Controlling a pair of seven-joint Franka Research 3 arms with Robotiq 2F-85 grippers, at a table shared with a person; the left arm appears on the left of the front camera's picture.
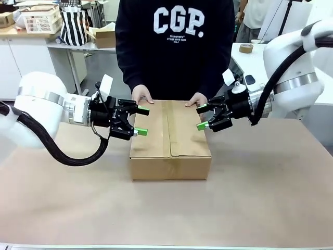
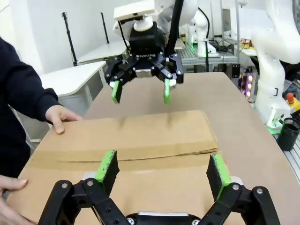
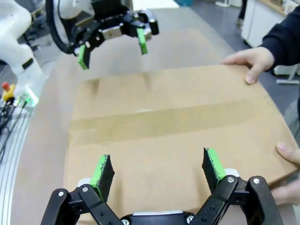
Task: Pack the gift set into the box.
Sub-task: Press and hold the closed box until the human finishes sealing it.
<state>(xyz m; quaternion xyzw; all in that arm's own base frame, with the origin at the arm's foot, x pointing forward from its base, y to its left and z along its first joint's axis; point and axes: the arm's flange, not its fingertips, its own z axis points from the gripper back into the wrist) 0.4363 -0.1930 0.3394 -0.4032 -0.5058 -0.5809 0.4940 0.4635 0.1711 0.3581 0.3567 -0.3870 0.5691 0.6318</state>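
Both grippers stand spread wide and hold nothing. The left gripper (image 1: 142, 121) hangs at the left edge of the box (image 1: 170, 136) and the right gripper (image 1: 200, 117) at its right edge, their fingers pointing toward each other over the top. The box sits in the middle of the table (image 1: 260, 198), its flaps folded shut. A person's hands (image 1: 141, 96) rest on its far corners.
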